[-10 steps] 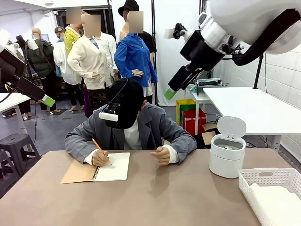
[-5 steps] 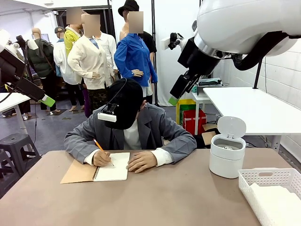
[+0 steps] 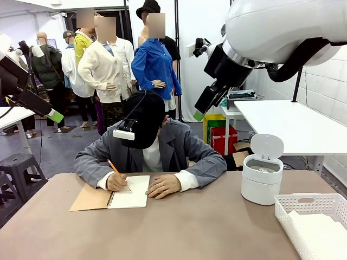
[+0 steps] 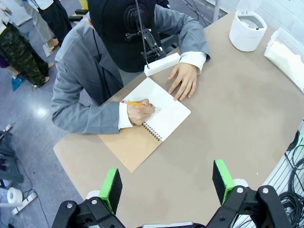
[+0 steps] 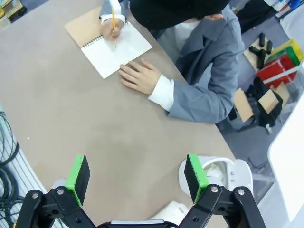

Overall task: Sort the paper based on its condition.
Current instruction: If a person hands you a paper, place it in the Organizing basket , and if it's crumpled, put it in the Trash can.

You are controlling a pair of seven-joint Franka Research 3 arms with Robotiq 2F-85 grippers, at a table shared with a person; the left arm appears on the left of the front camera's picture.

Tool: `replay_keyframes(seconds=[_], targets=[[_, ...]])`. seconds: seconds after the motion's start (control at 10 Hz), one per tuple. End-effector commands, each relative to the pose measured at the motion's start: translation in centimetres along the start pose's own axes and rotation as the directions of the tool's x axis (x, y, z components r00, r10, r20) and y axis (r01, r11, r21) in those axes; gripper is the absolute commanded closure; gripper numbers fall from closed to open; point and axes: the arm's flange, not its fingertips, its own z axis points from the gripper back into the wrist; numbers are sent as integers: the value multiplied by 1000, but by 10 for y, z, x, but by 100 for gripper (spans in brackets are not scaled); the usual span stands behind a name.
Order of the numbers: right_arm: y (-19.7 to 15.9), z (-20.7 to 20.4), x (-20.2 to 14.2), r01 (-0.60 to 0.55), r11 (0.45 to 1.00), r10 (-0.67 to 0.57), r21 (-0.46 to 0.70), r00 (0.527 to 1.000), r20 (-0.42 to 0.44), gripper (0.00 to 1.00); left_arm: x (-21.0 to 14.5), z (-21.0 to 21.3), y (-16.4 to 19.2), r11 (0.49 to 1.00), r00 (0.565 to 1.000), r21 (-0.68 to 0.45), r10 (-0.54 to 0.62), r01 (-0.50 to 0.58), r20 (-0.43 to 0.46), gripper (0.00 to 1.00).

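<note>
Paper [image 3: 321, 233] sits in the basket [image 3: 312, 201]; white, plain (slightly rumpled on top).

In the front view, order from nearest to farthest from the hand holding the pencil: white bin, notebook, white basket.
1. Notebook, directly under the hand.
2. White bin, toward the table's right side.
3. White basket, at the right near corner.

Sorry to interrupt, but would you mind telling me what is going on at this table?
A person is writing with a pencil in a spiral notebook, the other palm flat at the page's edge. The robot's left hand and right hand hang open high above the table, holding nothing. A lidded white bin, open, and a basket of white sheets wait at the robot's right.
</note>
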Motion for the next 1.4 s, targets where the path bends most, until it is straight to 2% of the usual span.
replay_keyframes(seconds=[0.0,1.3], targets=[[0,0,-1,-8,1000,8,1,1000,-7,0,-1,0,0,1000,1000,1,-3,3,0,0],[0,0,-1,-8,1000,8,1,1000,-7,0,-1,0,0,1000,1000,1,-3,3,0,0]])
